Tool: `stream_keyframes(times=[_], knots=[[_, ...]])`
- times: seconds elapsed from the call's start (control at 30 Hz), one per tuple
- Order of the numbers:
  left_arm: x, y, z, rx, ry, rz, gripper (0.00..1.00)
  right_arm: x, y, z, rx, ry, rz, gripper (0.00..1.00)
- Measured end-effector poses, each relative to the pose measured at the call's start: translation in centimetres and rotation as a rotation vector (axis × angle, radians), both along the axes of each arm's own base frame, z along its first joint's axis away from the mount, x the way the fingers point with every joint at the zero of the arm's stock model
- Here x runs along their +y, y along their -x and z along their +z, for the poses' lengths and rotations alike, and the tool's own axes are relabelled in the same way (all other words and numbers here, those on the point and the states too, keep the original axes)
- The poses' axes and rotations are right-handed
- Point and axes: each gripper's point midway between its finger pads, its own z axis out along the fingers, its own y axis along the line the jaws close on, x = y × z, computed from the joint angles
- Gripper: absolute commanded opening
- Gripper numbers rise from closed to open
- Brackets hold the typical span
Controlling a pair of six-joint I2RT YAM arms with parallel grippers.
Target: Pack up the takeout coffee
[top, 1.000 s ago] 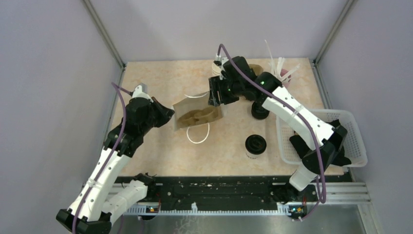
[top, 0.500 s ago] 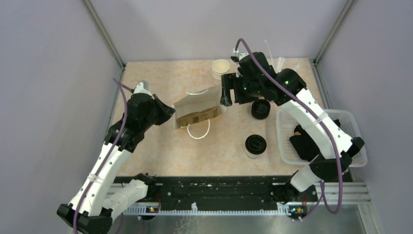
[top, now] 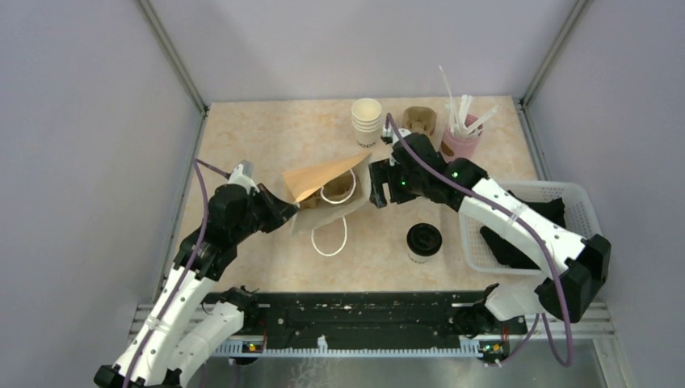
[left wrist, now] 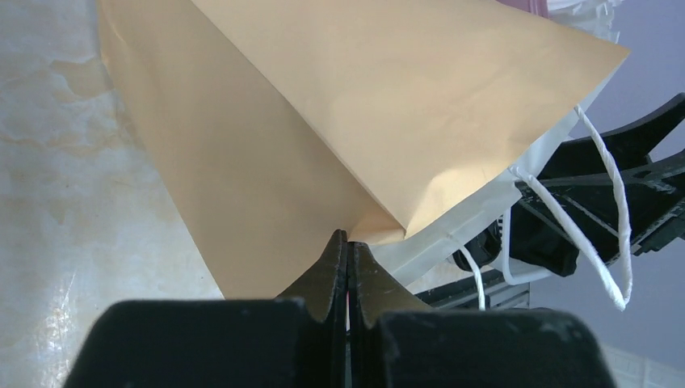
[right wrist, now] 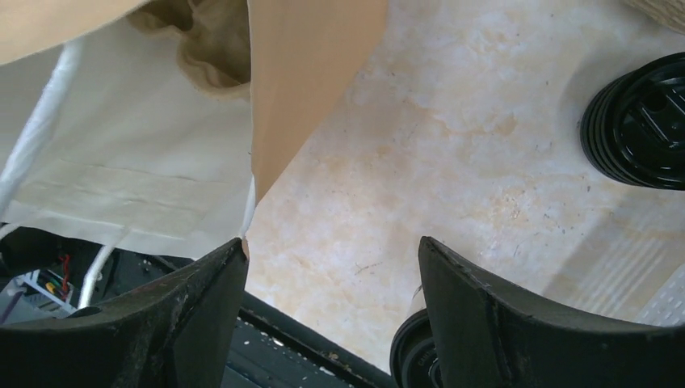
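The right gripper (right wrist: 331, 250) had parted, releasing the paper bag (top: 323, 175); the left gripper (left wrist: 347, 242) stayed clamped on its edge, the takeout coffee (top: 424, 241) unpacked near the bag.

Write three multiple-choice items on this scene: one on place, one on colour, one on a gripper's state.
1. Where is the lidded cup? A on a shelf; B on the table beside the basket; C on the floor.
2. What colour is the holder of the white sticks? A pink; B green; C black.
3. The left gripper is: A wide open; B shut on the paper bag; C shut on a lid.
Key: 1 B, it stands by the basket; 2 A, pink shows below the sticks; 3 B, it pinches the bag's edge.
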Motion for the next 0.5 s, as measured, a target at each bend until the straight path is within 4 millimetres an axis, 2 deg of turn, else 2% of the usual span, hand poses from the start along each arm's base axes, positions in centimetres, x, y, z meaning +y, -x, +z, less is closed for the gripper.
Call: stream_keyframes(times=[0.23, 0.37, 0.5], knots=[[-0.4, 0.7, -0.4, 0.017, 0.036, -0.020, 0.00, -0.5, 1.6, 1.8, -0.085, -0.145, 0.016, 0.78], [-0.6, 0.6, -0.7, 0.039, 0.039, -0.018, 0.00, -0.9, 3.2, 0.7, -0.040, -0.193, 0.001, 0.77], [-0.8, 0.7, -0.9, 0.056, 0.050, -0.025, 0.00, -0.4, 4.3, 0.4, 0.053, -0.256, -0.046, 0.73]])
